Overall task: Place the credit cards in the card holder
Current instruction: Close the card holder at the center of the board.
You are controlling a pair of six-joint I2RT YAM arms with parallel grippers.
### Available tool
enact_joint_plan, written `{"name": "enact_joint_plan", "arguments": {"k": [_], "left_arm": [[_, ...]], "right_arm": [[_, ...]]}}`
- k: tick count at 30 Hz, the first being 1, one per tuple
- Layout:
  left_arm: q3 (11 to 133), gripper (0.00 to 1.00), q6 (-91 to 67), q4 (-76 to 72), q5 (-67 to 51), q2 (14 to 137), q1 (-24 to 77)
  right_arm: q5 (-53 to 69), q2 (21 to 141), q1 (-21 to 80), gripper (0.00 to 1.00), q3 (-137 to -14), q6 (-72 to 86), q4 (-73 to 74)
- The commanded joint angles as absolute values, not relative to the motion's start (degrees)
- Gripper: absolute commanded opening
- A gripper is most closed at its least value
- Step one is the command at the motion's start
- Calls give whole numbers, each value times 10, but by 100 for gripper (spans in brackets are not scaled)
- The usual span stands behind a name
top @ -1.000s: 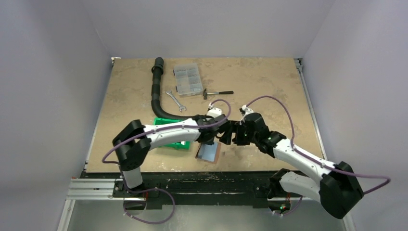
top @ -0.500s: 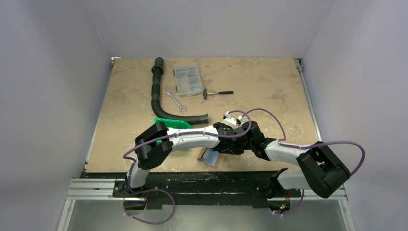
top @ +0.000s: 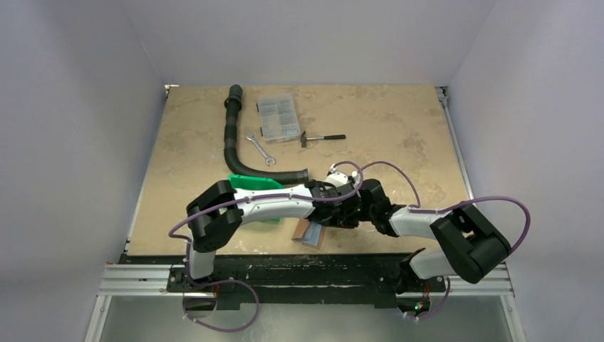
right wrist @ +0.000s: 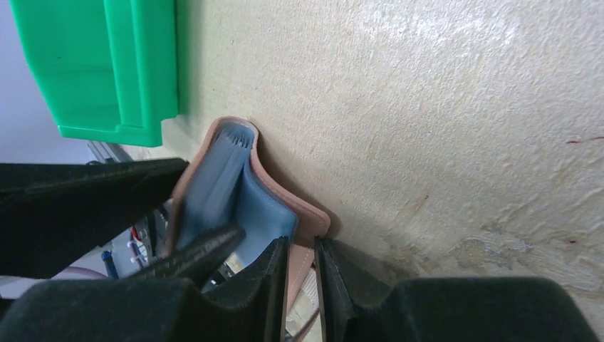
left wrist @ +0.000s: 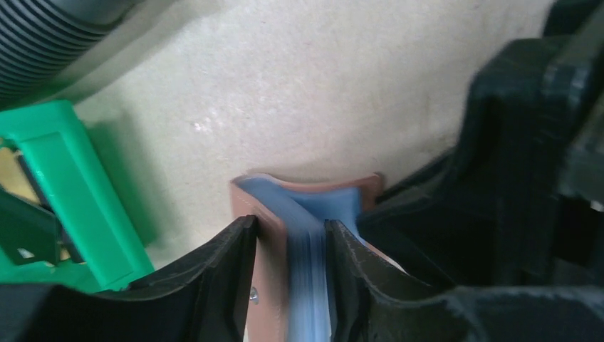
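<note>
Tan mottled table [top: 399, 128], top external view. The small reddish-brown folding card holder [top: 311, 232] lies at lower centre, near the front edge and just right of the green plastic bin [top: 249, 182]. Both arms converge on it. The left jaws and right jaws meet just above it, and their state cannot be read from here. In the upper part of the frame lie a black corrugated hose [top: 232, 135], a clear compartment box [top: 278, 117], a silver wrench [top: 259, 148] and a small hammer [top: 322, 137].

Left wrist view. The card holder [left wrist: 306, 192] stands partly open at lower centre, brown cover outside and grey-blue pockets inside. The left jaws are partly open around one leaf, with one black finger [left wrist: 206, 285] by the brown cover and the other by the blue lining. The right arm's black body [left wrist: 513, 164] fills the right side. The bin [left wrist: 78, 192] sits at the left and the hose [left wrist: 43, 35] at the upper left.

Right wrist view. The card holder [right wrist: 246, 185] is left of centre, close above the table [right wrist: 463, 107]; contact cannot be told. The right jaws clamp the other brown leaf at bottom centre, one finger [right wrist: 260, 292] on the blue side. The left jaws enter from the left, straddling the nearer leaf. The bin [right wrist: 107, 64] occupies the upper left.
</note>
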State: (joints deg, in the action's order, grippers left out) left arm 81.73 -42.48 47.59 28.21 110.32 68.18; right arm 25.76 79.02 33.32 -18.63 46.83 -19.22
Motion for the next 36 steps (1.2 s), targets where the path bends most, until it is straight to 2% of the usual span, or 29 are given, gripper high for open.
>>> {"name": "enact_joint_plan", "arguments": {"k": [1, 6, 11, 16, 23, 24, 26, 29, 34, 36], "left_arm": [[784, 44, -447, 355, 180, 1039, 682], [702, 52, -464, 240, 106, 987, 660], [627, 59, -471, 167, 65, 918, 632], [602, 68, -454, 154, 50, 833, 608], [560, 71, -422, 216, 75, 740, 572], [552, 69, -419, 226, 81, 733, 569], [535, 59, -410, 234, 77, 733, 566], [520, 35, -401, 230, 51, 761, 565], [486, 17, -406, 197, 40, 795, 567], [478, 13, -408, 186, 39, 808, 569]], "right_arm": [[241, 800, 334, 28, -177, 466, -205], [222, 778, 334, 28, -187, 459, -164], [144, 727, 334, 31, -228, 433, -34], [100, 688, 334, 49, -276, 406, 83], [91, 651, 335, 72, -323, 370, 180], [104, 650, 335, 74, -326, 365, 183], [130, 655, 336, 76, -335, 358, 194], [159, 666, 342, 74, -341, 360, 198], [170, 683, 360, 61, -348, 377, 190], [175, 689, 363, 54, -343, 387, 178]]}}
